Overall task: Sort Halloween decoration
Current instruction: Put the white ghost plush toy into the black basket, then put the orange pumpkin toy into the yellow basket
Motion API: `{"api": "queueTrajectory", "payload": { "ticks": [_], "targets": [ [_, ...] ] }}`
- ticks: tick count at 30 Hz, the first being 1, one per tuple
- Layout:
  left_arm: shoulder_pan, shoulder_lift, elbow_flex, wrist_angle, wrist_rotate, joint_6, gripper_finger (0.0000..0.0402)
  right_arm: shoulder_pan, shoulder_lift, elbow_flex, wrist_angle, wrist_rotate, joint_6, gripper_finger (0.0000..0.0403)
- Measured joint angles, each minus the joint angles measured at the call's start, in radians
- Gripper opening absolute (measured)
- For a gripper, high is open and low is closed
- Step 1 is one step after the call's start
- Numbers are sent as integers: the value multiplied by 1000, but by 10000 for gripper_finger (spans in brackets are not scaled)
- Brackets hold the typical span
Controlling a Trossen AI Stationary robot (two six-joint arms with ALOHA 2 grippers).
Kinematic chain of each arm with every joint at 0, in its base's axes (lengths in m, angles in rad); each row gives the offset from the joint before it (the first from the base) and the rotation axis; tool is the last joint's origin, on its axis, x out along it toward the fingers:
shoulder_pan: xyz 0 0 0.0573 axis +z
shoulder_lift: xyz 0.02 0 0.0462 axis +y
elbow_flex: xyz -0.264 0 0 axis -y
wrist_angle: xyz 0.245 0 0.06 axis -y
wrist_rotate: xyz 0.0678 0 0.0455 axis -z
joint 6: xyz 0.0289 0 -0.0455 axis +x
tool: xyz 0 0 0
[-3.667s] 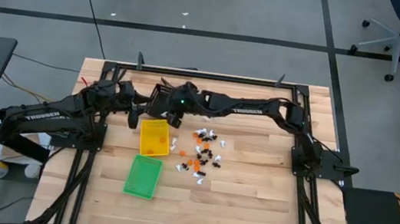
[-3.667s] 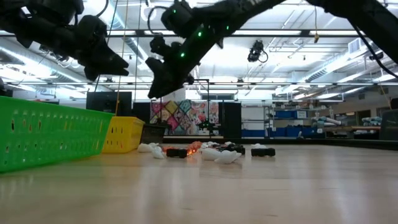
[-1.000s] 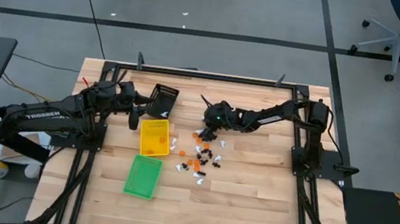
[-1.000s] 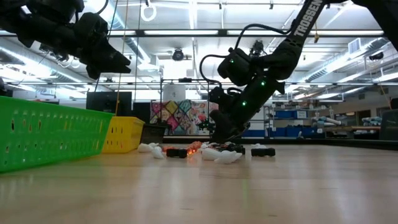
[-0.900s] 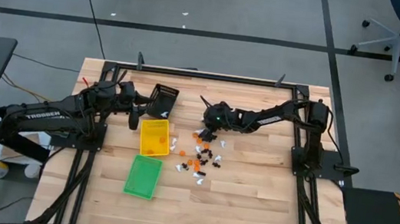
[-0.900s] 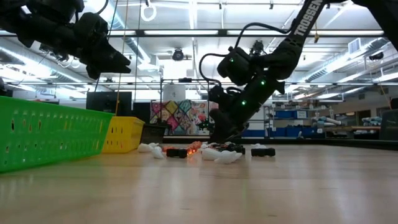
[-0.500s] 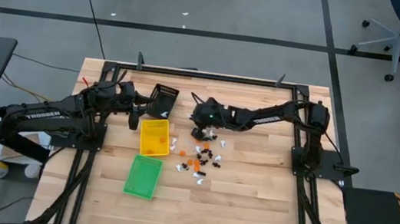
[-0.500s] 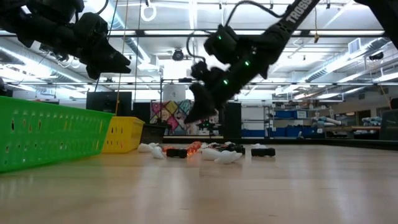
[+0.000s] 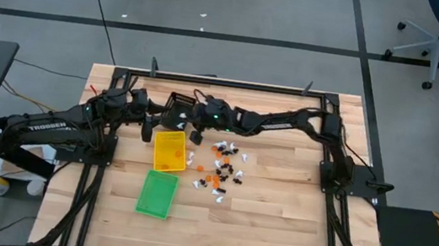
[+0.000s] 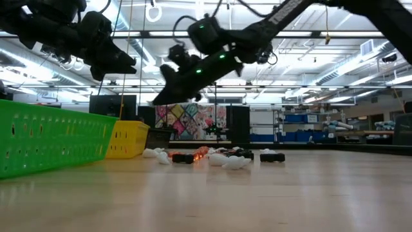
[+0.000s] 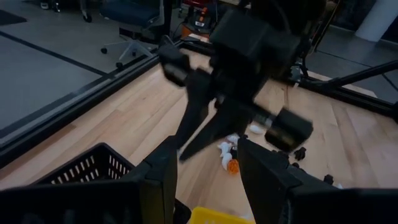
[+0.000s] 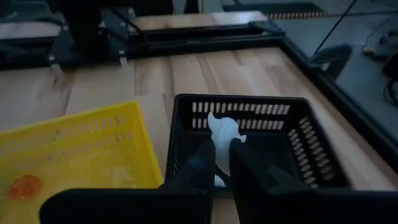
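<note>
The right gripper [image 12: 216,163] is clamped on a small white ghost-shaped trinket [image 12: 222,135], held above the black slotted plastic tray [image 12: 311,152], just beside the yellow slotted plastic tray [image 12: 74,149]. The left gripper [image 11: 207,168] hovers by the black tray with its fingers apart, holding nothing. The remaining tiny white, orange and black trinkets [image 9: 222,168] lie scattered on the wooden table [image 9: 274,224], with the green plastic tray [image 9: 157,194] nearby.

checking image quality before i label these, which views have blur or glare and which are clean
Left wrist view: the right arm's gripper is smeared by motion, the black tray soft. Right wrist view: the white trinket between its fingers is fairly clear, the fingers dark. Low view: bright ceiling lights leave both arms as silhouettes; the green tray is soft up close. High view: evenly lit, no glare.
</note>
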Motion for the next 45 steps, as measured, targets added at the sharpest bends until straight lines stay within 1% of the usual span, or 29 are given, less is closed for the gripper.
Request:
{"api": "queueTrajectory", "payload": {
  "ticks": [4, 7, 10, 13, 16, 20, 23, 26, 30, 34, 37, 40, 43, 45],
  "targets": [
    [0, 0, 0, -6, 0, 0, 142, 0, 89, 145, -82, 0, 15, 45],
    [-1, -1, 0, -11, 0, -4, 142, -5, 132, 224, -177, 0, 21, 48],
    [-1, 0, 0, -17, 0, -6, 142, -12, 157, 270, -233, -20, 21, 66],
    [-1, -1, 0, -24, 0, -9, 142, -21, 158, 285, -259, -57, 20, 97],
    [-1, 0, 0, -36, 0, -28, 142, -26, 130, 285, -325, -56, 14, 124],
    [-2, -1, 0, -54, 0, -30, 142, -21, 49, 285, -431, -48, -3, 142],
    [-6, -1, 0, -70, 0, -30, 142, 13, -16, 239, -498, -28, -29, 144],
    [-7, 0, 0, -75, 0, -26, 142, 56, -62, 149, -516, 16, -35, 143],
    [-7, 0, 0, -75, 0, -26, 142, 99, -120, 9, -481, 100, -10, 144],
    [-7, 0, 0, -74, 0, -26, 142, 115, -143, -110, -444, 113, 25, 146],
    [-7, -1, 0, -52, 0, -30, 142, 115, -142, -150, -465, 88, 47, 157],
    [-7, -1, 0, -36, 0, -30, 142, 114, -142, -175, -458, 87, 41, 177],
    [-7, 0, 0, -36, 0, -30, 142, 114, -140, -183, -466, 97, 31, 198],
    [-7, -1, 0, -37, 0, -30, 142, 109, -140, -182, -464, 81, 23, 207]
  ]
}}
